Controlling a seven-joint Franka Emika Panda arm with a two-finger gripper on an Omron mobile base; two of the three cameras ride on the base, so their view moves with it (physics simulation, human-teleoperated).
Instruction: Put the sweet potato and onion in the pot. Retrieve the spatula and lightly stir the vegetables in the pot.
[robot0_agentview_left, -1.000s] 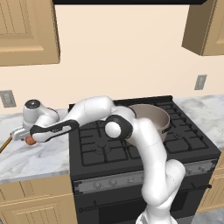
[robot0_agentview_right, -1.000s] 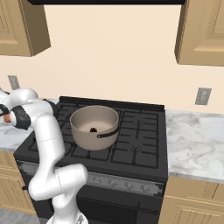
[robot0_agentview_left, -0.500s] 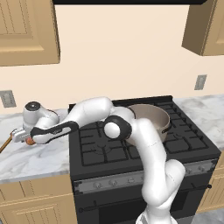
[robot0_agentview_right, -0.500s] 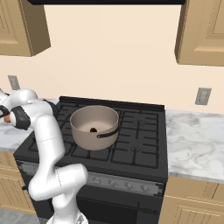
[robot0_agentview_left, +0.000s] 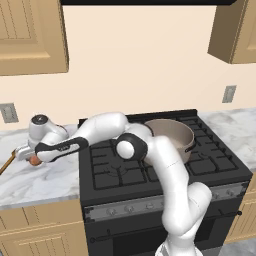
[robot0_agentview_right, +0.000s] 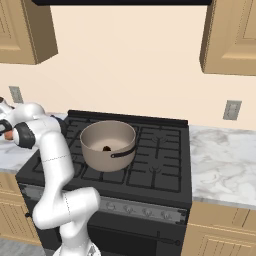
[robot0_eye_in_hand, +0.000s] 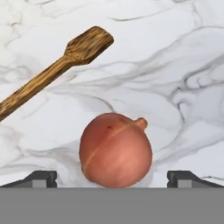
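**Reporter:** Reaching far to the left of the stove, the arm hangs its gripper (robot0_eye_in_hand: 112, 178) low over the marble bench (robot0_eye_in_hand: 183, 65), with the onion (robot0_eye_in_hand: 115, 149) sitting between the two fingers (robot0_eye_in_hand: 40, 178). They stand wide, one tip on each side of the onion and clear of it, holding nothing.

**Editor:** And the rest of the job?

**Reporter:** The pot (robot0_agentview_right: 108, 144) stands on the middle of the stove with a dark lump inside, apparently the sweet potato (robot0_agentview_right: 106, 148). The spatula (robot0_eye_in_hand: 52, 70) lies flat on the bench just beyond the onion, blade toward the middle of the hand view.

**Editor:** What does a clean pick-up call for?

**Reporter:** Likely sinking until the fingers bracket the onion's widest girth, then closing squarely. A smooth ball may roll or squirt out if pinched too high or off centre. The lift should also go straight up so the spatula is not knocked.

**Editor:** Any brand, label or writing?

**Reporter:** None can be read on the pot, stove, cabinets or bench.
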